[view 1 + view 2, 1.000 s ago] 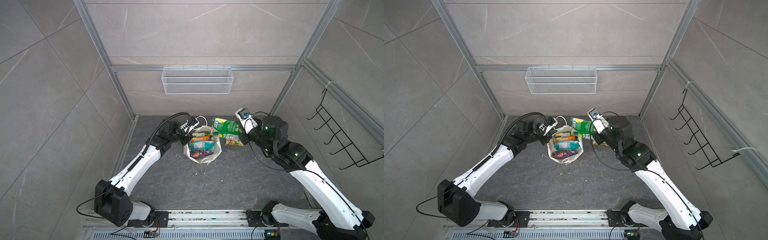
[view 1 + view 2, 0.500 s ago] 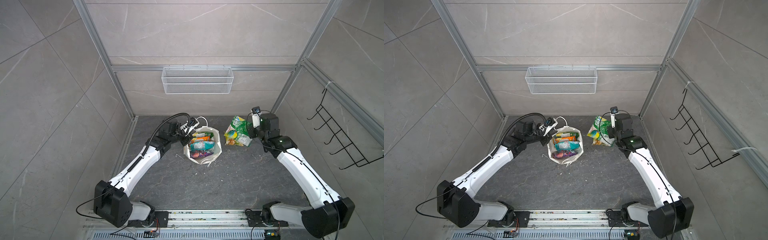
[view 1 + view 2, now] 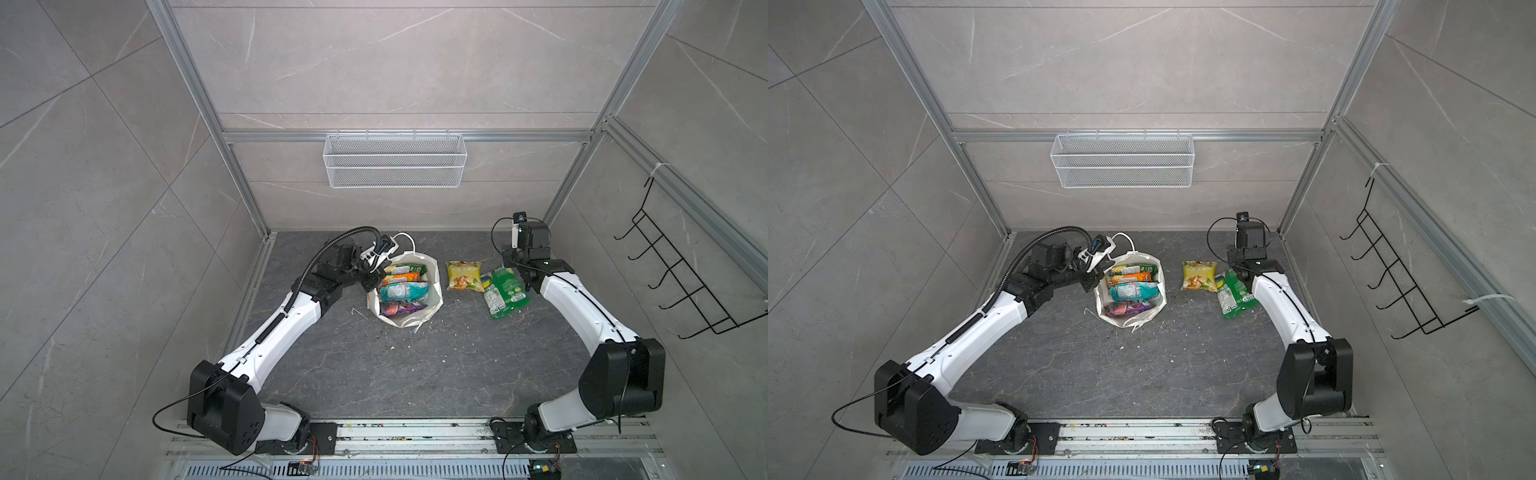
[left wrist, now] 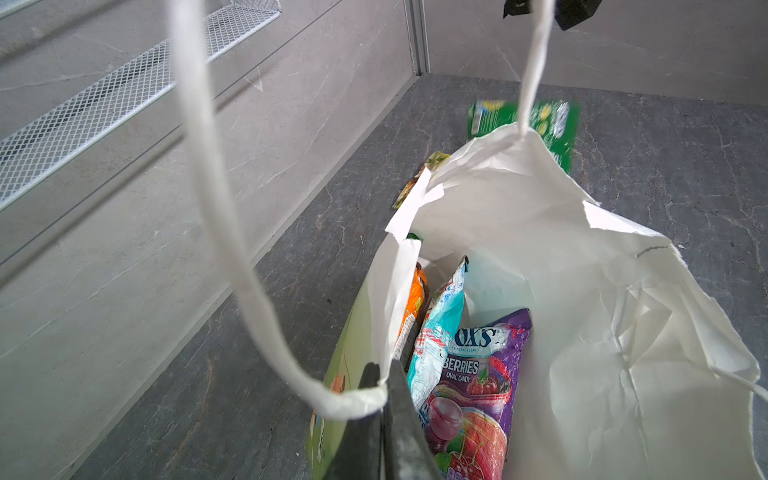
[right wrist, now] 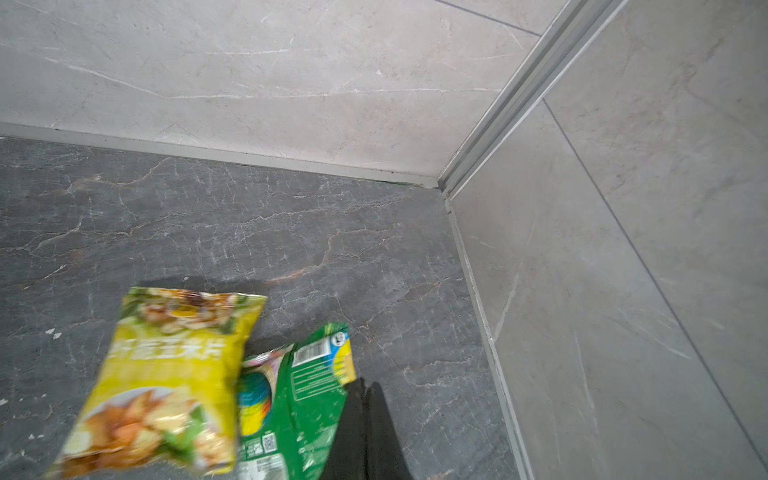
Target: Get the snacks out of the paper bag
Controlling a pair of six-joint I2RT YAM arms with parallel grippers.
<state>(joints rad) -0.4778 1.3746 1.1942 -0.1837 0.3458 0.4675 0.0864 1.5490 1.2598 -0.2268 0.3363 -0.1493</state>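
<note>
The green bag [image 3: 505,293] now on the floor [image 3: 415,365] beside the yellow chip bag [image 3: 463,275] (right arm [image 3: 582,307] lower).

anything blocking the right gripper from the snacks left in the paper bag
Nothing covers the open paper bag. The yellow chip bag lies flat on the floor between it and the right gripper, which is shut on the green bag. Probably easy to clear.
</note>
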